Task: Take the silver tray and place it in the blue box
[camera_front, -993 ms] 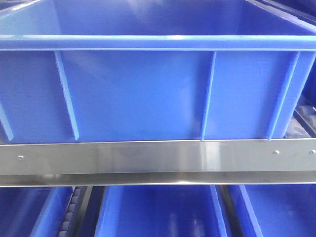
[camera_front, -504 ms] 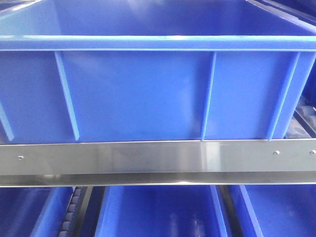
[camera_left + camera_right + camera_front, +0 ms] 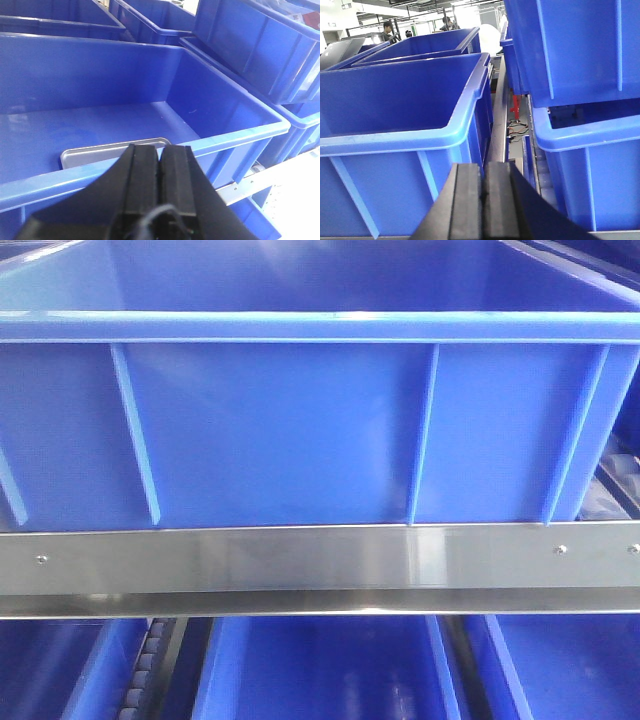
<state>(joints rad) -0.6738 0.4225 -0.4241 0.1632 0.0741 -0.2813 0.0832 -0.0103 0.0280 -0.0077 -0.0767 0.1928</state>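
Left gripper (image 3: 159,155) has its fingers pressed together with nothing between them, sitting just outside the near rim of the box (image 3: 150,150). I can see the tray (image 3: 107,151) lying flat on the box floor, right by that near wall. Right gripper (image 3: 482,172) is also pinched together, empty, beside another blue crate (image 3: 395,140).

A brushed-metal shelf rail (image 3: 320,568) spans the lower-middle of the front view, fastened with screws near its left and right ends. The blue box (image 3: 300,430) sits directly on this shelf level, filling the upper frame. Further blue crates (image 3: 320,670) occupy the level beneath, along the bottom edge.
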